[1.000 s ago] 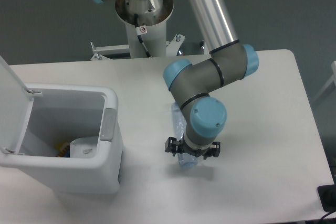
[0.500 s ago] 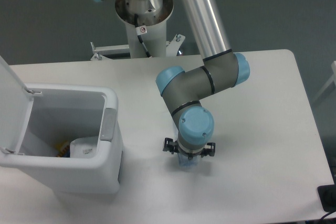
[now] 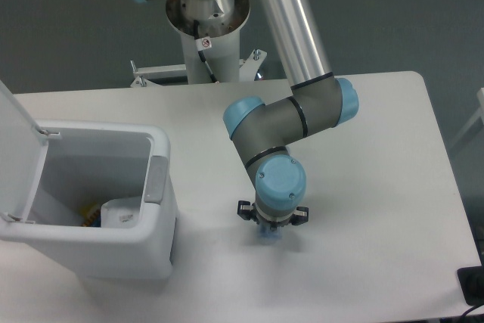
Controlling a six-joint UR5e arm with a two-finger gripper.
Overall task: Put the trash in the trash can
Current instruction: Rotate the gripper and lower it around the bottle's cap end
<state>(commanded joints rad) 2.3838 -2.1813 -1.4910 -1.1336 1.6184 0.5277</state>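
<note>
Seemingly bottle point(image 3: 266, 239) beneath wrist-hidden hand point(image 3: 269, 234)

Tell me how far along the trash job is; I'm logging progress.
Some trash already lies inside the open white rectangular plastic bin: a pale item with something coloured beside it. In hand: the gripper is down over a clear plastic bottle on the white table; the wrist hides its fingers, so a grasp is unconfirmed. Left: lifting the bottle and dropping it into the bin.
</note>
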